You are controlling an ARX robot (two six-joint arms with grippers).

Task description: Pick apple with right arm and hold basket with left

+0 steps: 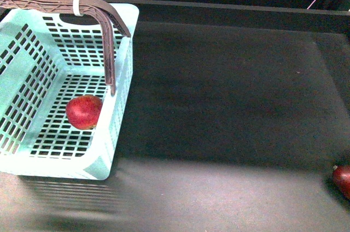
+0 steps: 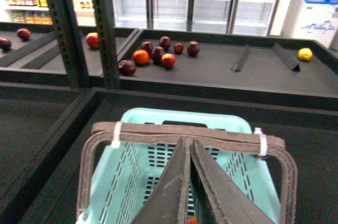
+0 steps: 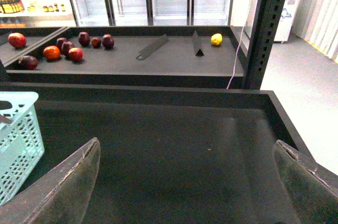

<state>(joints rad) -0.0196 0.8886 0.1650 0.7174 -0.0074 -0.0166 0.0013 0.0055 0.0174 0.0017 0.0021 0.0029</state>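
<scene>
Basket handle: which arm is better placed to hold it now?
Left. The left gripper, jaws shut, sits right at the brown handle of the basket. The right gripper hangs open over the table, away from the basket.

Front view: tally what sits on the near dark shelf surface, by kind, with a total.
Mint-green basket: 1
Red apple with a yellowish blush, inside the basket: 1
Darker maroon apple, cut off at the picture's right edge: 1
Total: 3
</scene>
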